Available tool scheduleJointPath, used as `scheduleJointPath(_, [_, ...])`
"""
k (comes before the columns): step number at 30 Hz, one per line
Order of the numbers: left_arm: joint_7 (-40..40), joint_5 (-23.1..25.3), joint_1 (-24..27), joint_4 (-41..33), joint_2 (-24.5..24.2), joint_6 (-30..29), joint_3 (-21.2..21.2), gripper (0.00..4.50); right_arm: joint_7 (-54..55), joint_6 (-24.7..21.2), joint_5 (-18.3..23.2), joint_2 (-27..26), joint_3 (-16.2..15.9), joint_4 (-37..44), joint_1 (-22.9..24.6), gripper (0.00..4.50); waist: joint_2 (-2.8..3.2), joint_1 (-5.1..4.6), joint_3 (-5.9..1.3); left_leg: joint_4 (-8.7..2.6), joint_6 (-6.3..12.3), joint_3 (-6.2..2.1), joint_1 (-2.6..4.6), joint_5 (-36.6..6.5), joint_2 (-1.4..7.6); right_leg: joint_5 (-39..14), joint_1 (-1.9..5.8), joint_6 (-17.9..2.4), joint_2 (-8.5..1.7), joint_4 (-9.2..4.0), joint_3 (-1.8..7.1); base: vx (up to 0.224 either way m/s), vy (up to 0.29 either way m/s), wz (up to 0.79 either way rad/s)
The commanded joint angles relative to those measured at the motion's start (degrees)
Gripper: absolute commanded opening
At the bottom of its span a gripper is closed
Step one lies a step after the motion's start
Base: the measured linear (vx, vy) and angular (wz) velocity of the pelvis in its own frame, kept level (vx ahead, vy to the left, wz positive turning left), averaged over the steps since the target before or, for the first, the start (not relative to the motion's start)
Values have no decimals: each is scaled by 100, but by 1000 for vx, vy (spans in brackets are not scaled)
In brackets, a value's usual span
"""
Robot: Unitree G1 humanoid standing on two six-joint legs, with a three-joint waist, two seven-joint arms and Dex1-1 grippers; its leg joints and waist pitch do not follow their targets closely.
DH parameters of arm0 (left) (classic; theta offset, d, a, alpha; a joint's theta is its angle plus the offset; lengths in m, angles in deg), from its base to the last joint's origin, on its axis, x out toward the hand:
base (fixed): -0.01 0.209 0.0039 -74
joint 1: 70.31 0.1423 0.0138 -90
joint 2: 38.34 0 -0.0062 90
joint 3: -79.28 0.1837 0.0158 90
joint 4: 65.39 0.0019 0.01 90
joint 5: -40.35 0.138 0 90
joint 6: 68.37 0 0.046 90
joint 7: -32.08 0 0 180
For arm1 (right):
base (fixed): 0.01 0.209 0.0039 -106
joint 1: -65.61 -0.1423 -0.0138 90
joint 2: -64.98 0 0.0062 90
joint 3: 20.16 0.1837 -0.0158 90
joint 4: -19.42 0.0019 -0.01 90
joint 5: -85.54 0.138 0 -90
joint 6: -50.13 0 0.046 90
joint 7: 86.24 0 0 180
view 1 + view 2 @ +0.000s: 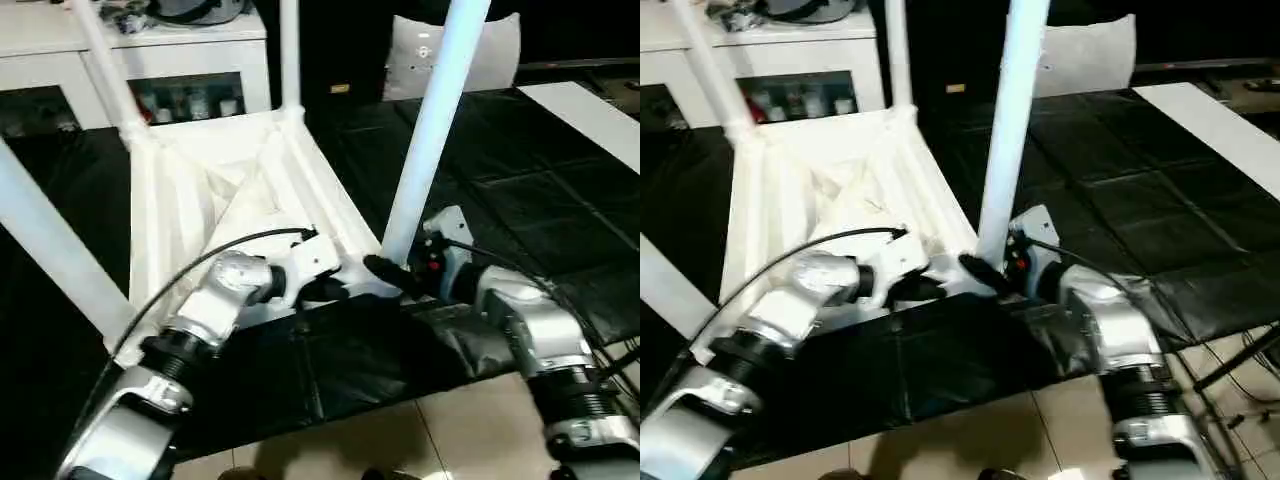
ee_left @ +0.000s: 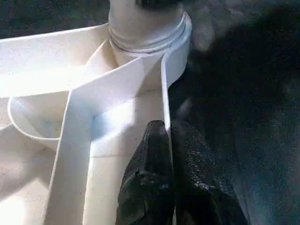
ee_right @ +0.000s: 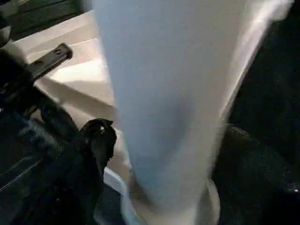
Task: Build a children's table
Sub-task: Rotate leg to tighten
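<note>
The children's table (image 1: 200,200) lies upside down on a black mat, ribbed underside up. All four white legs stand in its corner sockets. The near right leg (image 1: 432,130) rises from its socket (image 2: 150,28) right in front of me. My left gripper (image 2: 168,136) is shut on the thin rim wall of the table top (image 2: 165,93), just beside that socket. My right gripper (image 1: 405,268) sits at the base of the near right leg (image 3: 168,93). One black finger (image 3: 98,136) stands a little apart from the leg, and the other finger shows on the leg's right side.
A white cabinet (image 1: 150,60) with glass doors stands at the back left. A flat white board (image 1: 590,115) lies on the black mat (image 1: 520,180) at the far right. Pale floor tiles (image 1: 460,430) show in front of the mat's near edge.
</note>
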Motion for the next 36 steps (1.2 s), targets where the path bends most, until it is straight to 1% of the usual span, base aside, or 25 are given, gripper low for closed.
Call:
scheduleJointPath(1, [409, -116, -111, -137, -117, 503, 115, 0, -446, 144, 70, 228, -68, 169, 42, 401, 26, 12, -460, -367, 421, 41, 48, -1140, 140, -1684, 383, -927, -338, -339, 333, 0, 0, 0])
scheduleJointPath(2, [617, -103, -129, -90, -246, 685, 183, 0, -808, 179, 135, 388, -143, 232, 65, 401, 23, 37, -457, -366, 431, 44, 37, -1170, 140, -1701, 399, -903, -337, -332, 333, 0, 0, 0])
scheduleJointPath(3, [752, -86, -137, -78, -323, 739, 235, 0, -1005, 264, 145, 465, -195, 258, 84, 401, 23, 46, -458, -366, 430, 45, 28, -1155, 144, -1692, 405, -891, -339, -322, 338, 0, 0, 0])
scheduleJointPath(4, [831, -77, -141, -73, -367, 763, 267, 0, -1107, 328, 144, 507, -226, 269, 95, 401, 21, 69, -462, -367, 429, 46, 41, -1158, 157, -1701, 392, -892, -350, -321, 339, 0, 0, 0])
scheduleJointPath(6, [1180, -57, -143, -66, -534, 983, 367, 0, -1633, 472, 272, 654, -304, 301, 126, 401, 15, 93, -458, -367, 432, 49, 34, -1183, 153, -1759, 396, -883, -350, -324, 335, 0, 0, 0])
scheduleJointPath(7, [1226, -56, -144, -67, -551, 1013, 379, 0, -1718, 487, 300, 671, -311, 298, 128, 401, 26, 118, -462, -365, 444, 52, 35, -1203, 157, -1783, 394, -880, -356, -327, 336, 0, 0, 0])
scheduleJointPath(8, [1488, -98, -126, -140, -617, 1086, 434, 0, -2081, 506, 387, 754, -371, 273, 139, 374, 6, 129, -463, -366, 446, 50, 34, -1191, 166, -1781, 393, -899, -352, -319, 333, 0, 0, 0])
scheduleJointPath(9, [1542, -112, -120, -164, -628, 1088, 445, 0, -2139, 508, 395, 768, -388, 270, 142, 374, 13, 142, -461, -364, 447, 52, 38, -1184, 165, -1781, 387, -911, -350, -319, 334, 0, 0, 0])
scheduleJointPath(10, [1642, -141, -109, -206, -651, 1123, 470, 0, -2252, 468, 416, 796, -432, 276, 151, 362, 23, 156, -455, -370, 432, 50, 40, -1187, 176, -1794, 381, -931, -356, -314, 340, 0, 0, 0])
scheduleJointPath(11, [1714, -162, -103, -235, -667, 1158, 492, 0, -2369, 395, 450, 822, -477, 299, 163, 362, 25, 175, -458, -371, 415, 47, 57, -1221, 182, -1817, 376, -943, -352, -316, 338, 0, 0, 0])
scheduleJointPath(12, [1808, -194, -105, -242, -686, 1229, 519, 0, -2532, 312, 497, 863, -536, 332, 177, 337, 25, 181, -454, -373, 411, 50, 62, -1245, 183, -1832, 371, -949, -353, -321, 340, 0, 0, 0])
scheduleJointPath(15, [1924, -199, -123, -234, -713, 1351, 580, 0, -2732, 219, 566, 890, -602, 338, 169, 326, 21, 230, -454, -378, 378, 46, 59, -1280, 183, -1909, 379, -918, -360, -330, 342, 0, 0, 0])
scheduleJointPath(16, [1945, -191, -127, -232, -718, 1380, 595, 0, -2774, 199, 587, 890, -612, 330, 164, 317, 23, 247, -455, -377, 351, 51, 73, -1308, 187, -1949, 368, -909, -365, -331, 345, 0, 0, 0])
scheduleJointPath(17, [1971, -193, -125, -238, -717, 1387, 608, 0, -2847, 175, 602, 900, -643, 322, 161, 304, 15, 254, -454, -379, 342, 47, 70, -1303, 186, -1958, 372, -906, -366, -331, 344, 0, 0, 0])
scheduleJointPath(21, [2048, -190, -135, -208, -700, 1448, 605, 0, -3040, 169, 628, 912, -695, 250, 129, 267, 4, 264, -460, -374, 328, 48, 51, -1238, 173, -2011, 386, -833, -367, -332, 339, 0, 0, 0])
scheduleJointPath(22, [2058, -196, -148, -195, -690, 1455, 605, 0, -3090, 143, 639, 912, -713, 230, 114, 267, 6, 263, -458, -376, 328, 46, 54, -1238, 174, -2049, 382, -818, -365, -337, 335, 0, 0, 0])
scheduleJointPath(23, [2068, -204, -164, -177, -678, 1463, 605, 0, -3160, 100, 656, 914, -744, 207, 95, 255, 3, 262, -461, -373, 330, 46, 49, -1226, 172, -2054, 386, -811, -364, -337, 334, 0, 0, 0])
scheduleJointPath(24, [2051, -195, -169, -166, -675, 1474, 604, 0, -3170, 97, 654, 913, -754, 200, 89, 244, 2, 264, -460, -373, 328, 45, 53, -1219, 173, -2055, 383, -809, -363, -338, 334, 0, 0, 0])
scheduleJointPath(25, [2035, -187, -174, -156, -671, 1484, 603, 0, -3181, 93, 652, 912, -764, 193, 84, 244, 4, 265, -462, -370, 332, 45, 48, -1211, 171, -2057, 386, -805, -361, -337, 333, 0, 0, 0])
scheduleJointPath(28, [1868, -119, -217, -18, -640, 1558, 602, 0, -3198, 92, 630, 853, -799, 108, 43, 213, 2, 267, -463, -369, 324, 46, 52, -1194, 169, -2082, 378, -792, -359, -339, 329, 0, 0, 0])
scheduleJointPath(30, [1857, -155, -196, -35, -629, 1437, 567, 0, -3161, 112, 599, 737, -829, -35, 3, 203, 3, 261, -455, -370, 317, 48, 51, -1247, 164, -2175, 376, -779, -358, -352, 320, 0, 0, 0])
scheduleJointPath(32, [1835, -205, -167, -91, -613, 1288, 523, 0, -3120, 116, 579, 659, -844, -134, -22, 199, 4, 246, -438, -375, 279, 48, 63, -1382, 155, -2423, 374, -697, -364, -390, 304, 0, 0, 0])
scheduleJointPath(34, [1746, -281, -125, -232, -573, 767, 425, 0, -2914, 124, 542, 437, -843, -372, -102, 196, -1, 226, -435, -372, 258, 49, 64, -1433, 146, -2548, 371, -660, -364, -397, 296, 0, 0, 0])
scheduleJointPath(35, [1701, -294, -114, -282, -562, 566, 399, 0, -2792, 127, 517, 352, -836, -446, -131, 196, -5, 201, -407, -369, 222, 47, 83, -1548, 128, -2877, 353, -560, -360, -453, 267, 0, 0, 0])
scheduleJointPath(36, [1581, -335, -98, -352, -507, 286, 337, 0, -2316, 17, 425, 126, -791, -640, -238, 195, -6, 191, -406, -367, 198, 44, 95, -1568, 124, -2969, 346, -534, -364, -455, 264, 0, 0, 0])
